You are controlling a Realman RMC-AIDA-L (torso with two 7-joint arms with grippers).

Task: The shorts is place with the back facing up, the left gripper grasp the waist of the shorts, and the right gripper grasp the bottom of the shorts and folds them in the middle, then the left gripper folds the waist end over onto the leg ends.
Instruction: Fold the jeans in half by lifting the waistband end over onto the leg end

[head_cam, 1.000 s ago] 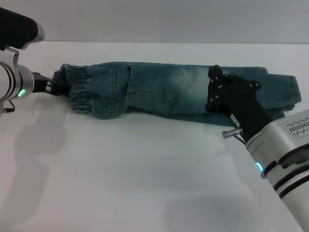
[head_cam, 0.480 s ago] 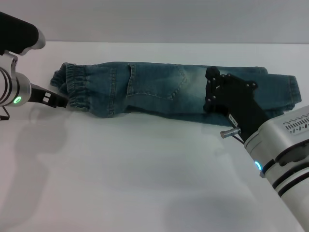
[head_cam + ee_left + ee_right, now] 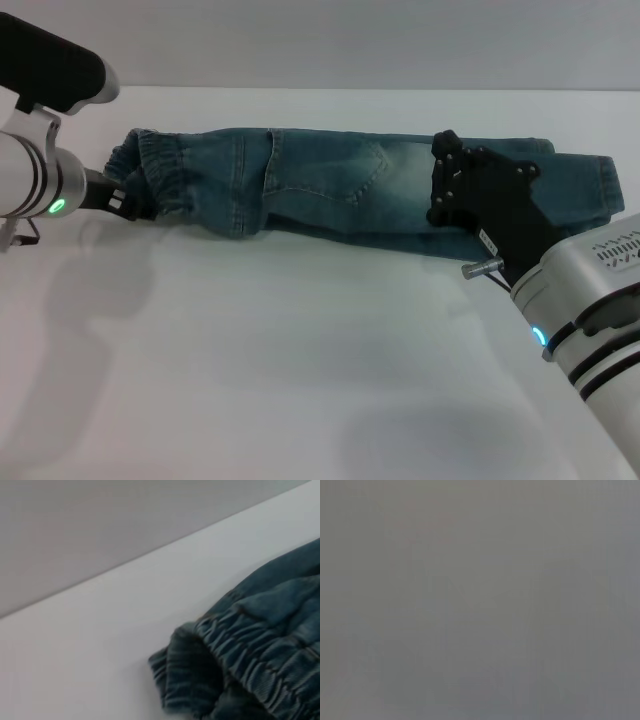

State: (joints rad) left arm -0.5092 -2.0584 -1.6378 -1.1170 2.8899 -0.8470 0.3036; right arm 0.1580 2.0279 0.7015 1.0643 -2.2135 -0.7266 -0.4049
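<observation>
The blue denim shorts lie folded lengthwise in a long strip across the far part of the white table, one back pocket facing up. Their ruffled waist is at the left end and shows at the lower right of the left wrist view. My left gripper, green light on its wrist, touches the near edge of the waist. The leg ends lie at the far right. My right gripper, blue light on its wrist, sits over the leg part of the shorts and hides some denim. The right wrist view shows only plain grey.
A grey wall runs behind the table's far edge, close to the shorts. White tabletop stretches in front of the shorts between both arms. My right arm's silver wrist occupies the near right corner.
The left gripper dropped from the end of the waist, then moved right into the waist's near edge; the band has bunched slightly. The right gripper has barely shifted.
</observation>
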